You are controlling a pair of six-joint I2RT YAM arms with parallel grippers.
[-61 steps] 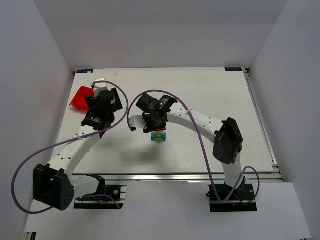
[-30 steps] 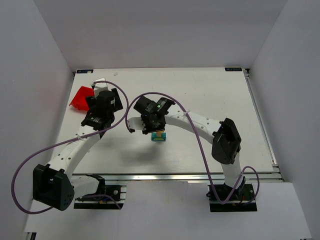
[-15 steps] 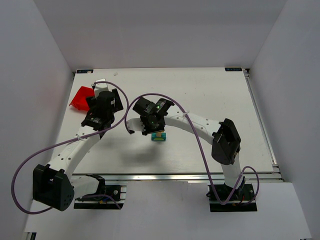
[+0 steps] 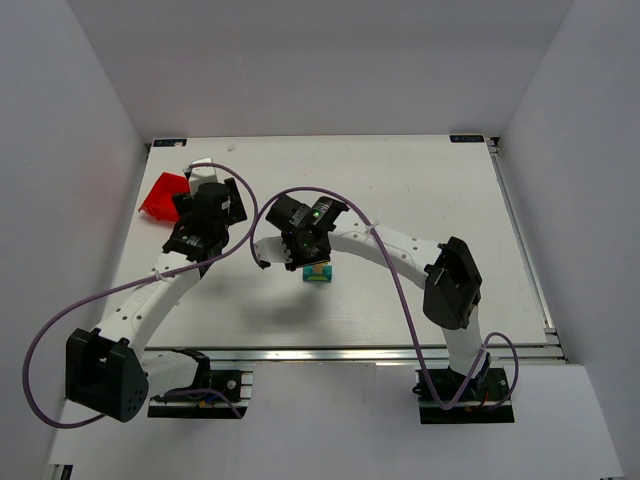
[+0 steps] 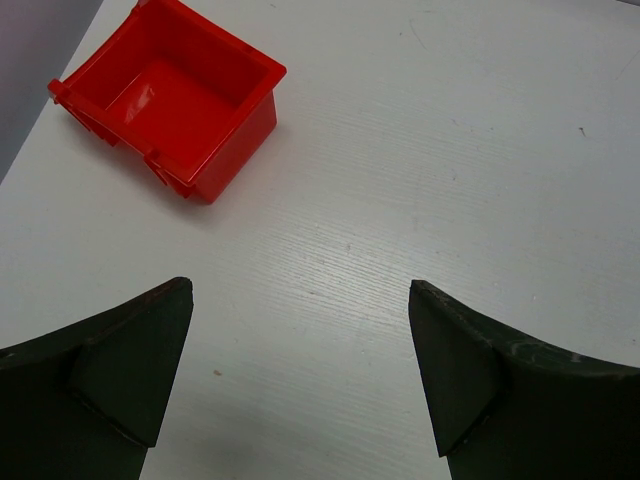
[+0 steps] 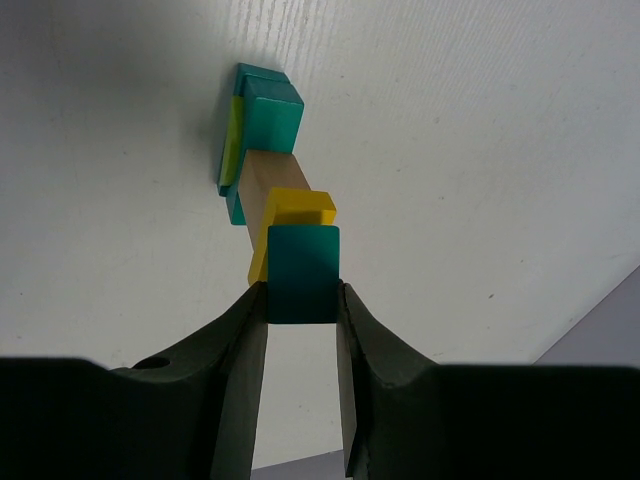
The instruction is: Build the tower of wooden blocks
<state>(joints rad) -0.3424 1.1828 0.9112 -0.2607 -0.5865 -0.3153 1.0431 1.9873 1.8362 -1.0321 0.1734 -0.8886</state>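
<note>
When I looked down from above, my right gripper [image 4: 312, 257] was right over the wood block tower [image 4: 319, 273], which stood on the white table [image 4: 430, 190] near the middle, a little to the left. My left gripper [image 4: 188, 238] was off to the left, well apart from the tower and near the red bin [image 4: 163, 193] at the table's left edge. From my left wrist, I saw my two dark fingers [image 5: 130, 370] spread wide with nothing between them, only bare table, and the bin sat up in the far left corner. From my right wrist, my fingers [image 6: 240, 380] were squeezed tight on a teal block [image 6: 302, 272], one on each side. That block sat at the top of the tower, against a yellow block [image 6: 300, 208]. Under that came a tan block [image 6: 272, 177], then teal and yellow ones at the bottom.
</note>
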